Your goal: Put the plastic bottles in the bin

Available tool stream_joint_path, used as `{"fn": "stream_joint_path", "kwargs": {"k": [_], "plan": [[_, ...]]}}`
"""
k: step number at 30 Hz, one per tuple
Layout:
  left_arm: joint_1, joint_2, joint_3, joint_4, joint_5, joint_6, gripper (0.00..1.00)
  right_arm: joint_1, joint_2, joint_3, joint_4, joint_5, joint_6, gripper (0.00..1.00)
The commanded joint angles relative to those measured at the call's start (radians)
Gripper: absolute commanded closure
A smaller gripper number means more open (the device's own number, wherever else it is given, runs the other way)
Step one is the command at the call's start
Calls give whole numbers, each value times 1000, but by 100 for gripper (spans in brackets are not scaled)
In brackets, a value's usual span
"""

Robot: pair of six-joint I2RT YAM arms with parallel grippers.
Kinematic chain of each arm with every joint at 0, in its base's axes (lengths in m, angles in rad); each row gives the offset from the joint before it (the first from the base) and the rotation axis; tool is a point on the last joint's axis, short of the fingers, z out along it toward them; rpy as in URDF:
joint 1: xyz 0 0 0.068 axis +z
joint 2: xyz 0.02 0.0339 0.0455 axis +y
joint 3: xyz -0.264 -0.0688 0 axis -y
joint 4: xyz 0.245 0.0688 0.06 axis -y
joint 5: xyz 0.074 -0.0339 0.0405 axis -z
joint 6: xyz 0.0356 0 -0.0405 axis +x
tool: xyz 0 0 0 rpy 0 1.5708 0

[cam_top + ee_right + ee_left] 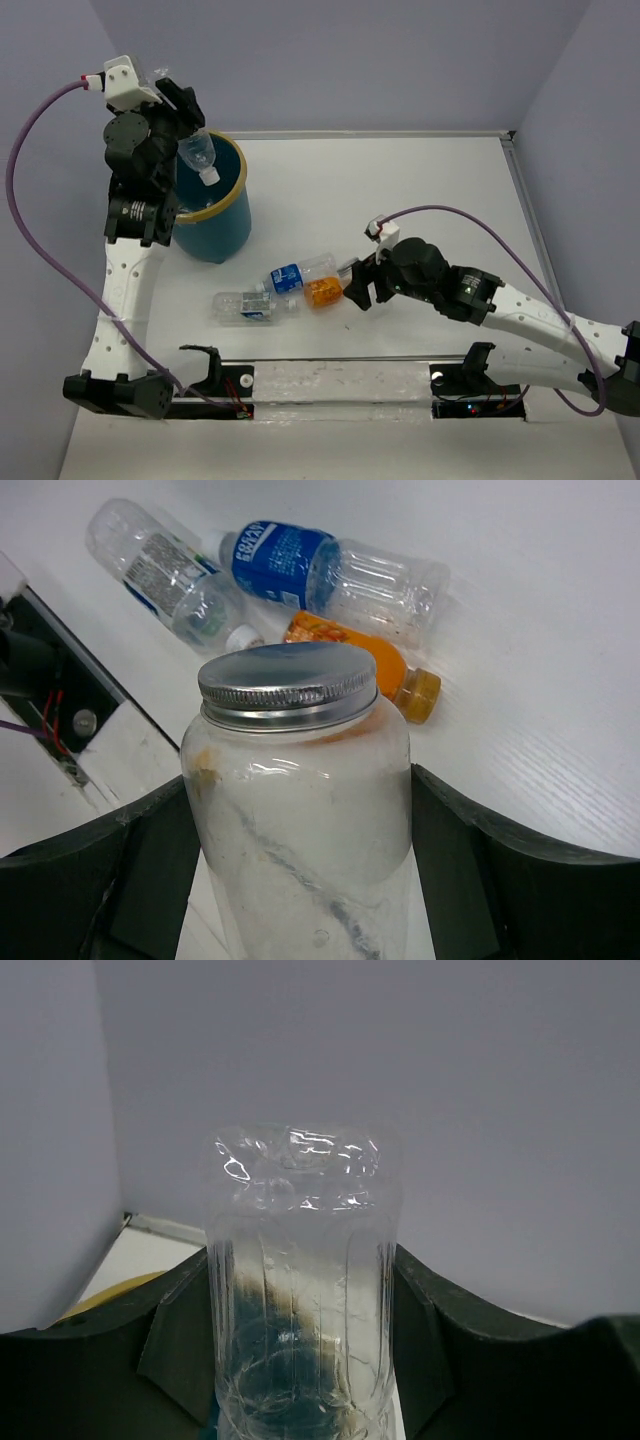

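The left gripper (181, 106) clamps a clear bottle (198, 152) cap-down above the mouth of the bin (216, 236), long axis tilted inward; the right gripper (353, 286), well apart from the bin, grips a metal-lidded jar (292, 780)

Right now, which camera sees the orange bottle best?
The right wrist camera: the orange bottle lies close and large, cap showing, though the jar hides part. The top view shows it small beside the right gripper. The left wrist view misses it.
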Motion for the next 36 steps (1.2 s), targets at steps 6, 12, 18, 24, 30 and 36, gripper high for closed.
{"fn": "stream_joint_path", "kwargs": {"k": [6, 12, 18, 24, 30, 36], "plan": [[214, 165, 20, 66, 76, -78, 34, 19, 6, 116, 93, -65, -36, 36], [221, 194, -9, 65, 90, -98, 1, 19, 36, 151, 120, -60, -55, 36], [221, 99, -98, 122, 148, -121, 1, 19, 92, 234, 189, -77, -100, 37], [218, -18, -178, 118, 283, -164, 1, 19, 234, 410, 316, -109, -132, 37], [207, -197, -357, 101, 414, -191, 1, 19, 424, 675, 447, -172, -149, 37], [198, -338, -441, -23, 493, -165, 1, 19, 605, 887, 605, -183, -141, 39]]}}
